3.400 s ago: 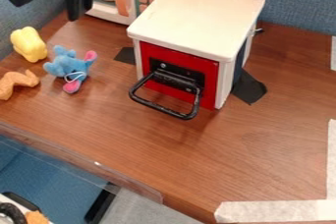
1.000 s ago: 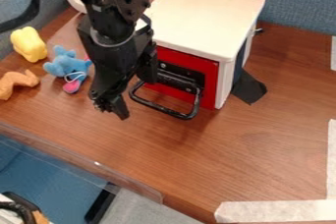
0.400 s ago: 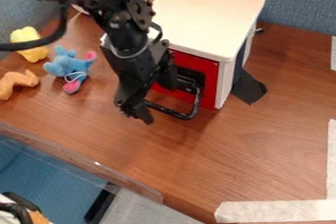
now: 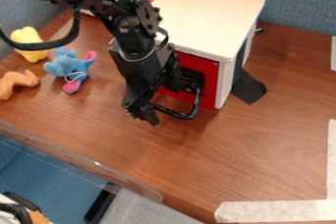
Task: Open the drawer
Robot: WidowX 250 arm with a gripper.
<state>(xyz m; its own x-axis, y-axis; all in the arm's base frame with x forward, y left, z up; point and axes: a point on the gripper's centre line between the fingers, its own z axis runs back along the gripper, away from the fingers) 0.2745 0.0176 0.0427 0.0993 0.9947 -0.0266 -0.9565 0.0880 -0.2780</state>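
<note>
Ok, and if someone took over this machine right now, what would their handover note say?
Hand: the black two-finger hand is open at the left side of the black metal loop handle, one finger on its outer side, the other near the drawer front. Whether either touches the handle, I can't tell.
Job's things: the handle sits on the red drawer front of the white-topped box.
Done: the hand is at the handle.
Left: the drawer looks shut, its front flush with the box. It probably needs a pull away from the box.
</note>
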